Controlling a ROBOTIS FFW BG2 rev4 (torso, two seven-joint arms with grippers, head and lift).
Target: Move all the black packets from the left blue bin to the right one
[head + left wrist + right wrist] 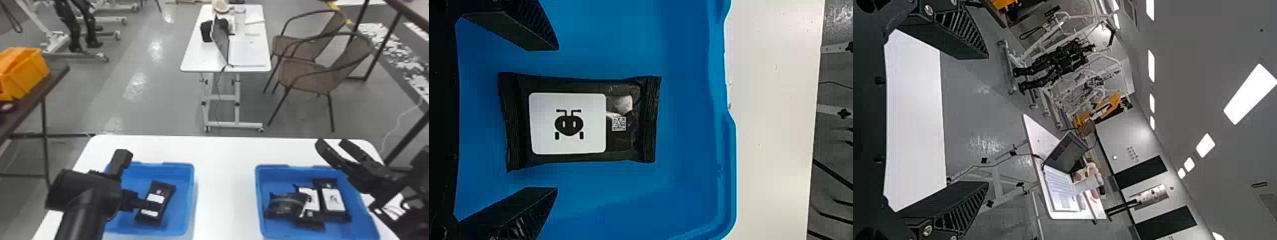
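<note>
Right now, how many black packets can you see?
4: a packet in the left bin; in the right bin, a left packet, middle packet and right packet. More might be hidden.

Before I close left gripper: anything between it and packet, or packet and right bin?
Nothing visible between left gripper and packet. Toward right bin: left bin's right wall, table, then right bin's left wall; right gripper hangs by its far right corner.
</note>
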